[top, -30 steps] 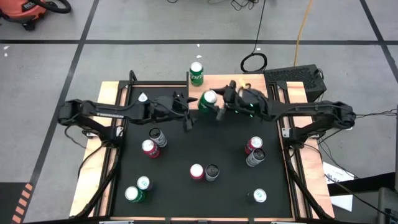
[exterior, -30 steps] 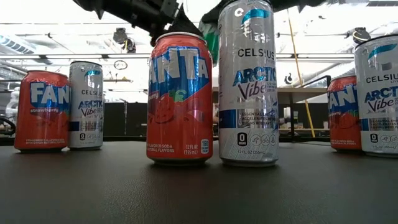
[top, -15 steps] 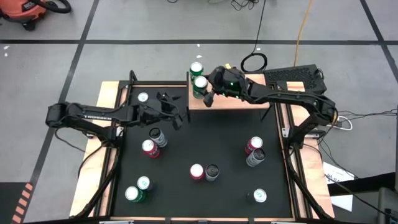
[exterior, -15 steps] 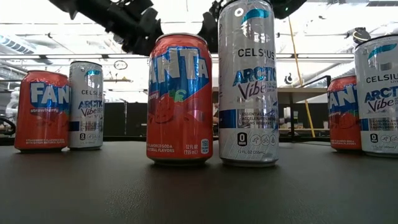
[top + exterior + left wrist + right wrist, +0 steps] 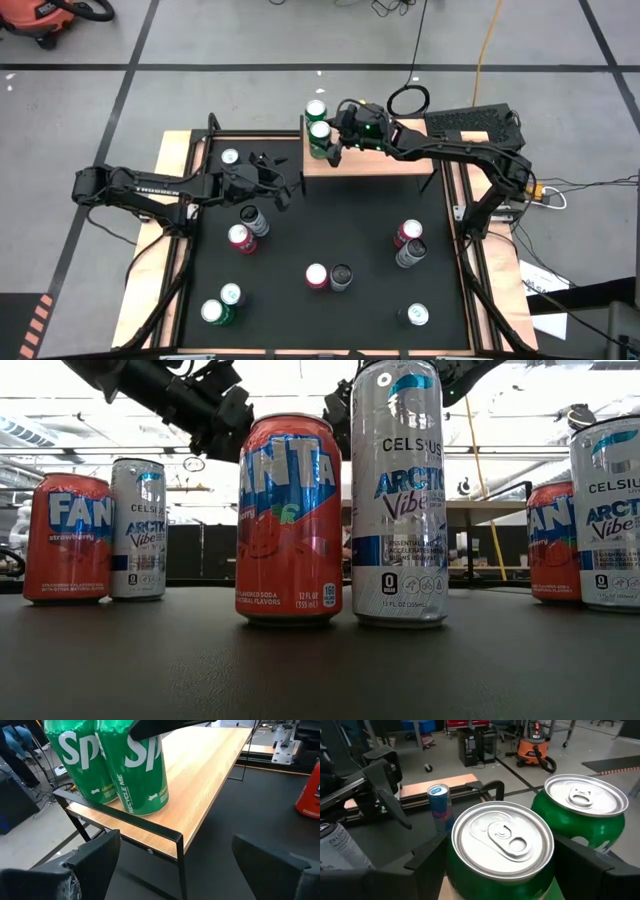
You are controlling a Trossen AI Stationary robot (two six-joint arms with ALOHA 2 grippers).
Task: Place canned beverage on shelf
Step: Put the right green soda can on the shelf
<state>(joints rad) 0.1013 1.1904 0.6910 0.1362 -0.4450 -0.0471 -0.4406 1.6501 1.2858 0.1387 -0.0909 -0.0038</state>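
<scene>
The right arm reaches across to the shelf (image 5: pixel 372 155), its right tool (image 5: pixel 327 142) open around an upright green Sprite can (image 5: pixel 320 133) standing on the plank's end beside a second Sprite can (image 5: pixel 316 111). Whether the base fully rests seems likely, partly hidden. The left tool (image 5: pixel 285 183) hangs open over the black mat (image 5: pixel 330 230)

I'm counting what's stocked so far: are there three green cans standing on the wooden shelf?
No, the high view shows only two green cans, one behind the other, on the shelf.
</scene>
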